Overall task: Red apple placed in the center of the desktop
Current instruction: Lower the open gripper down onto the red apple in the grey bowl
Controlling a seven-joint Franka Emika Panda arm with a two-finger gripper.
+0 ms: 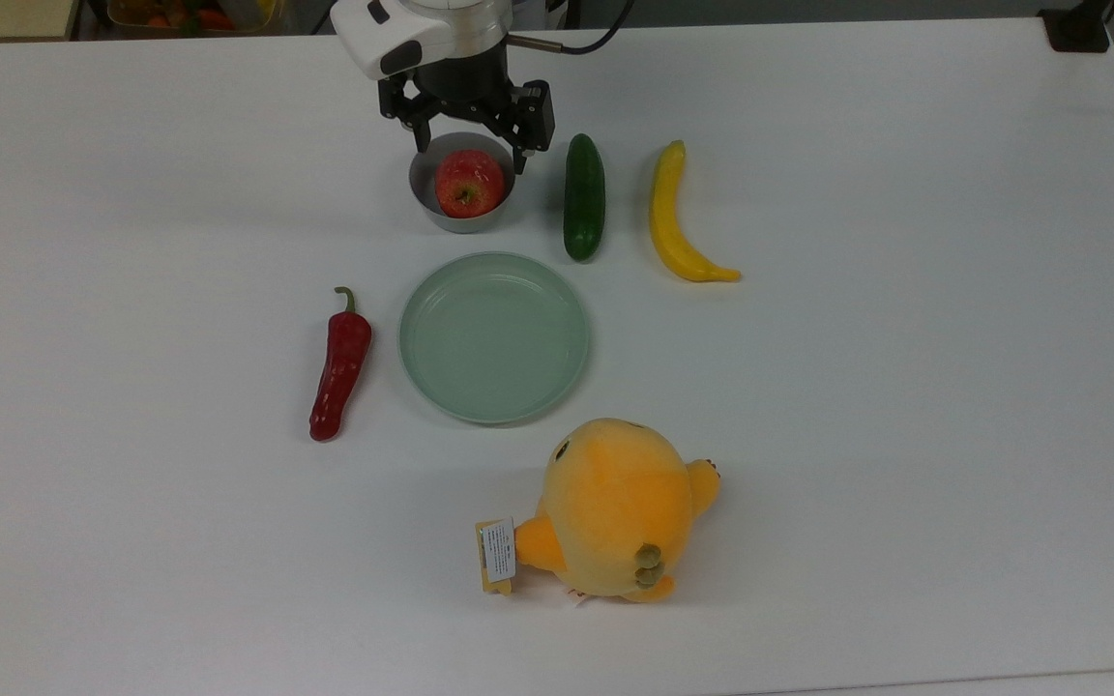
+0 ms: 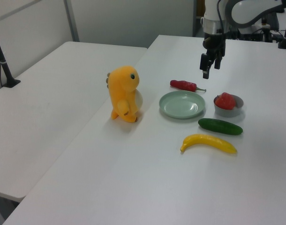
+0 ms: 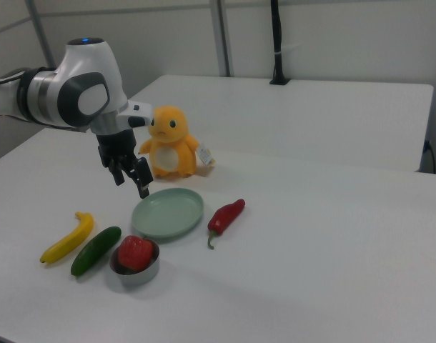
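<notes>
Top view shows the gripper [image 1: 468,137] hanging near the desktop's [image 1: 905,406] far edge, its black fingers spread apart with nothing between them, poised over the far rim of a small grey bowl [image 1: 433,215]. From the right view the gripper [image 3: 130,176] is clearly raised above the surface, not touching the bowl [image 3: 141,272]. The red apple [image 1: 468,183] sits inside that bowl, stem dimple up. Just beside the bowl on the top view's right lies a dark green cucumber [image 1: 584,196], and beyond it a yellow banana [image 1: 675,218], the two roughly parallel. Toward the middle of the desktop rests a pale green plate [image 1: 493,336], with a red chili pepper [image 1: 338,366] near it on the top view's left. Closer to the near edge stands an orange plush toy [image 1: 615,508] with a paper tag.
</notes>
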